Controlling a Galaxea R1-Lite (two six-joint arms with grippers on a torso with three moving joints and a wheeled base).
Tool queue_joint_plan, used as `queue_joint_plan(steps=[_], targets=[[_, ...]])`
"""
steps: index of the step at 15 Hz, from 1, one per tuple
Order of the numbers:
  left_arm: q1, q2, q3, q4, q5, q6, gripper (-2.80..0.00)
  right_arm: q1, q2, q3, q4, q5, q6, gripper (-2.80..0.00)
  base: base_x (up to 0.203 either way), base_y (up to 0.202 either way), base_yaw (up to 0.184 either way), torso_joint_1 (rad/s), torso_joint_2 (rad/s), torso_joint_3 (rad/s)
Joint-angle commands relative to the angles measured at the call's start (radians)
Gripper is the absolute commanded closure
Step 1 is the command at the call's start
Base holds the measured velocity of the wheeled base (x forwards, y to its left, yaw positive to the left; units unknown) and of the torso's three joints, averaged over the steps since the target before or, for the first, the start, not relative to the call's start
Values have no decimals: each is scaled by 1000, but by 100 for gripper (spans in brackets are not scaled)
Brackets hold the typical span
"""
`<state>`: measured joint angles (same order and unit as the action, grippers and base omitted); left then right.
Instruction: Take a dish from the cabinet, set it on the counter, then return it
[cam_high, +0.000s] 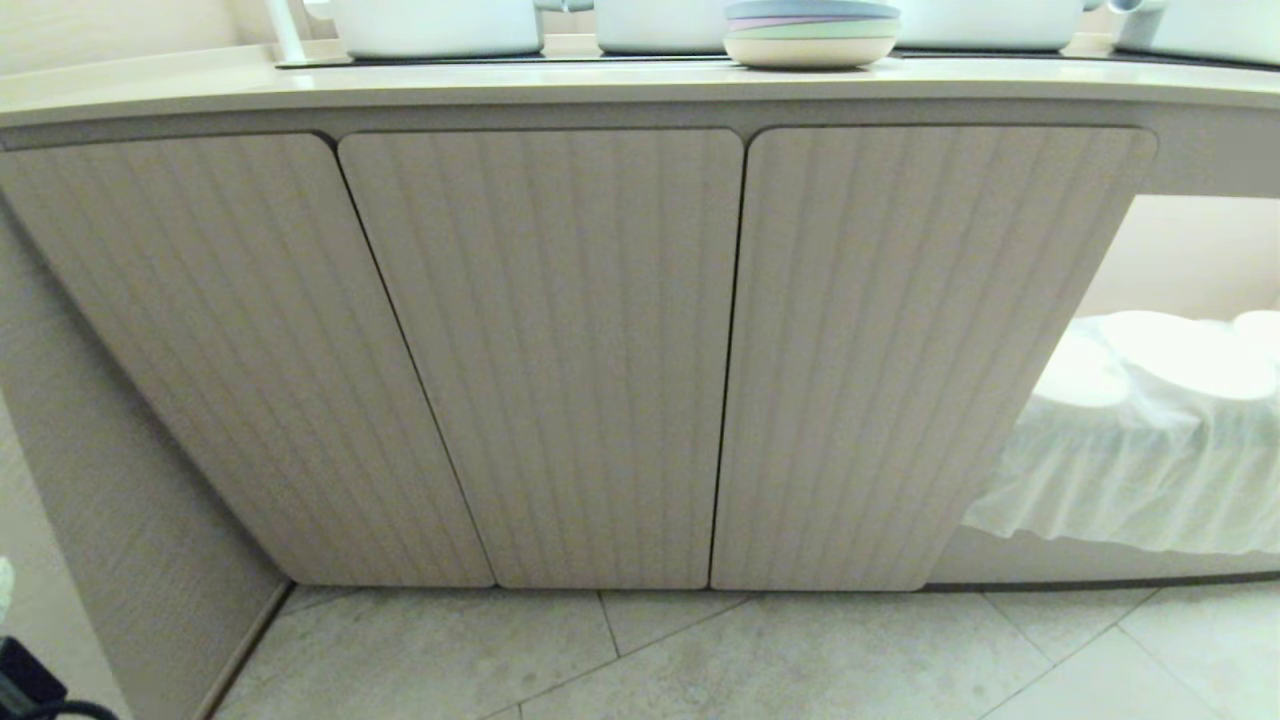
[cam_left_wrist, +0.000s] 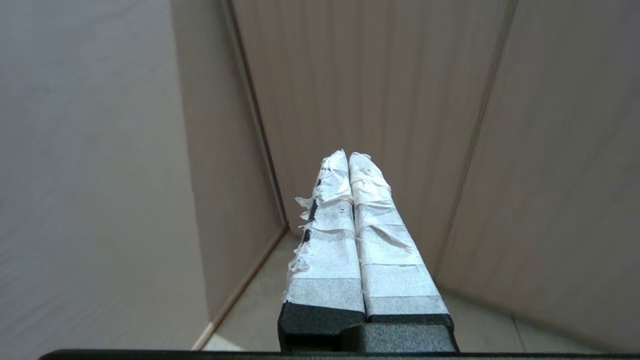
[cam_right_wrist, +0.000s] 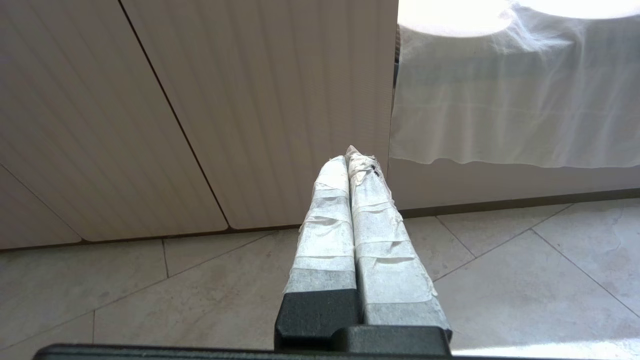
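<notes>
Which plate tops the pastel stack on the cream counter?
The pale blue plate tops the stack; a lilac one, a mint one and a cream one lie beneath it on the counter.

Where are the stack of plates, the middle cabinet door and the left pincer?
stack of plates (cam_high: 811, 35): head view, side of the stack.
middle cabinet door (cam_high: 570, 350): head view, fluted face.
left pincer (cam_left_wrist: 348, 156): left wrist view, between the shut taped tips.

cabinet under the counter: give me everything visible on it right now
The cabinet sits under the counter: three beige wood-look doors with vertical fluting and rounded top corners, all shut, thin dark gaps between them. No handles show. Its base meets the tiled floor; a doorless recess adjoins its right side. Nothing touches the doors.
</notes>
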<state>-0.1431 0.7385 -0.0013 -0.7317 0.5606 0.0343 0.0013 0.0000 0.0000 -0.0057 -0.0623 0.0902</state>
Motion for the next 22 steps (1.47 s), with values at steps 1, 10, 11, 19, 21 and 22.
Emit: queue_joint_plan(steps=[1, 10, 11, 19, 21, 22], targets=[[68, -215, 1, 159, -139, 1, 0, 0, 0, 0, 0, -1, 0, 0, 0, 0, 0, 0, 0, 0], [153, -634, 1, 625, -499, -83, 0, 0, 0, 0, 0, -1, 0, 0, 0, 0, 0, 0, 0, 0], [150, -686, 1, 659, -524, -75, 0, 0, 0, 0, 0, -1, 0, 0, 0, 0, 0, 0, 0, 0], [143, -737, 1, 723, -558, -51, 0, 0, 0, 0, 0, -1, 0, 0, 0, 0, 0, 0, 0, 0], [143, -737, 1, 723, -558, -56, 0, 0, 0, 0, 0, -1, 0, 0, 0, 0, 0, 0, 0, 0], [143, -737, 1, 723, -558, -57, 0, 0, 0, 0, 0, -1, 0, 0, 0, 0, 0, 0, 0, 0]])
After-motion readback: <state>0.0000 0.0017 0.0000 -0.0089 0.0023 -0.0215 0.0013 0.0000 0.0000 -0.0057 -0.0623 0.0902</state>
